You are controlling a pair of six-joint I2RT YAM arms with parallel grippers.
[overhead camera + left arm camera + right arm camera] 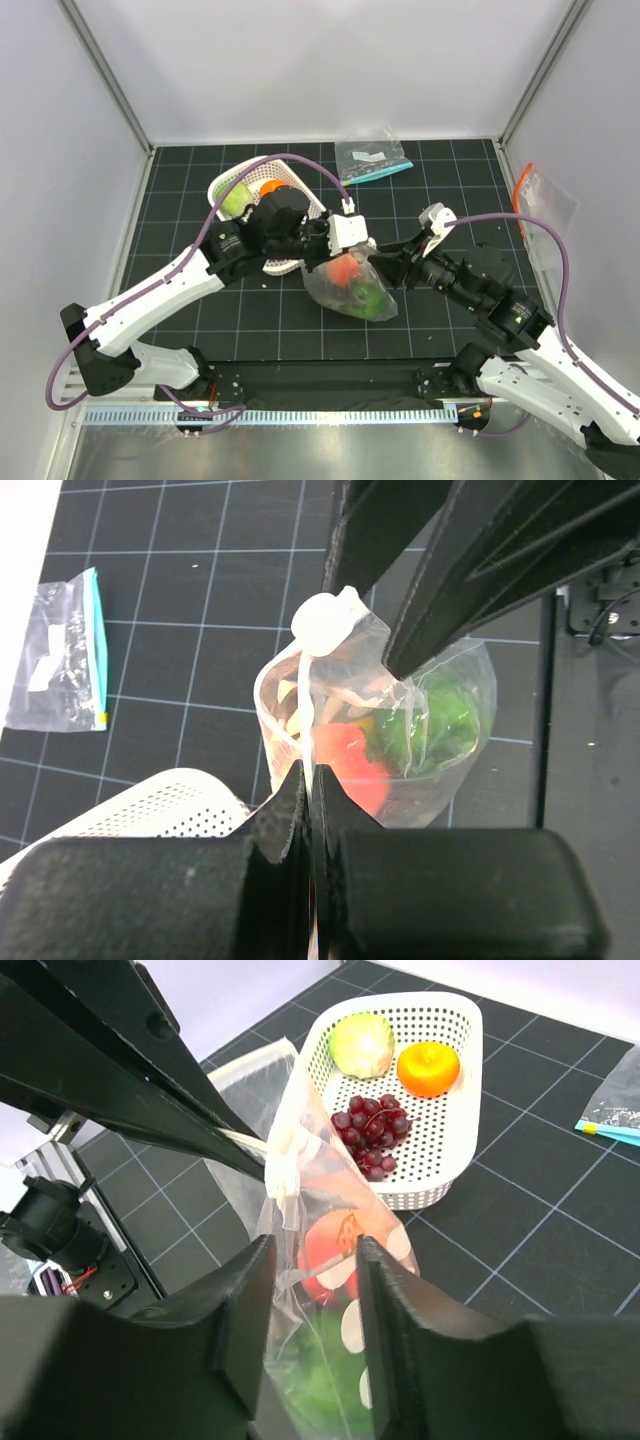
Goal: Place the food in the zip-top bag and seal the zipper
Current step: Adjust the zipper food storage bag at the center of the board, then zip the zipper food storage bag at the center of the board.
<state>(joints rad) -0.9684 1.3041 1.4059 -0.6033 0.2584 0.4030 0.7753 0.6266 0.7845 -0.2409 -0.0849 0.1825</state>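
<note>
We see a black, white-gridded table (250, 320) boxed in by plain pale walls (330, 60), metal posts (108, 75) at the rear corners, evenly lit.

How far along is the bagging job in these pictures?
Done: a red-orange piece and a green piece sit inside the zip-top bag. In hand: the left gripper, jaws shut, pinches its zipper; the right gripper straddles it. Left: grapes, orange fruit and pale green piece lie in the basket; sealing.

From behind the arms, the top camera looks down over the whole bench (180, 180). Wrist cameras peer close past left tool (306, 780) and right tool (312, 1260); just ahead, both share the zip-top bag (440, 730) and basket (455, 1160).
</note>
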